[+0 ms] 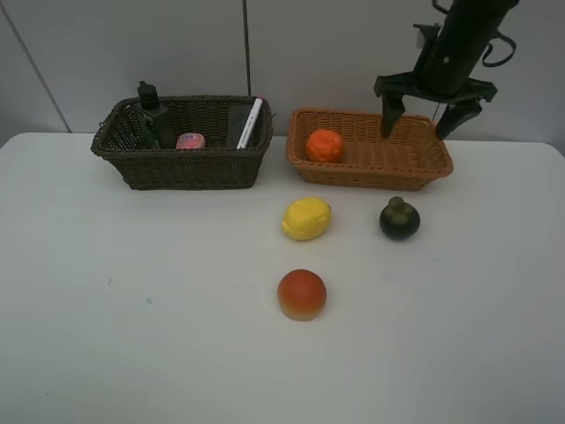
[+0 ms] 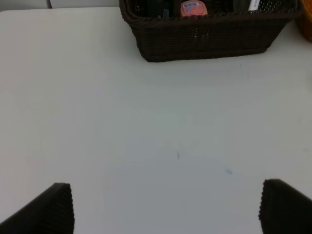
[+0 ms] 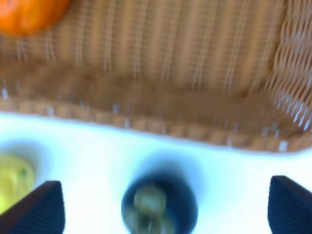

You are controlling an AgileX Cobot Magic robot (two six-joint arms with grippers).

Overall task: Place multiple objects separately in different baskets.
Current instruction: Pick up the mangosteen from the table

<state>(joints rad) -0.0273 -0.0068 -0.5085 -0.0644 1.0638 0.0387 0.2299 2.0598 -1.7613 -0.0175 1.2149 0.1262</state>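
The dark brown basket [image 1: 132, 159] at the back left holds the dark green bottle [image 1: 152, 108], the pink bottle [image 1: 190, 140], the black eraser block [image 1: 238, 120] and the white marker [image 1: 252, 122]. The light orange-tan basket [image 1: 424, 168] holds the orange [image 1: 325, 146]. The yellow lemon [image 1: 306, 218], dark mangosteen [image 1: 399, 219] and red-orange fruit [image 1: 302, 294] lie on the table. My right gripper [image 1: 431, 119] is open and empty, above the tan basket's right part. Its wrist view shows the mangosteen [image 3: 158, 207], lemon [image 3: 14, 180] and orange [image 3: 27, 14]. My left gripper [image 2: 165, 209] is open over bare table, facing the brown basket [image 2: 204, 39].
The white table [image 1: 132, 309] spreads wide in front of the baskets. A grey wall stands right behind the baskets. The two baskets sit side by side with a small gap between them.
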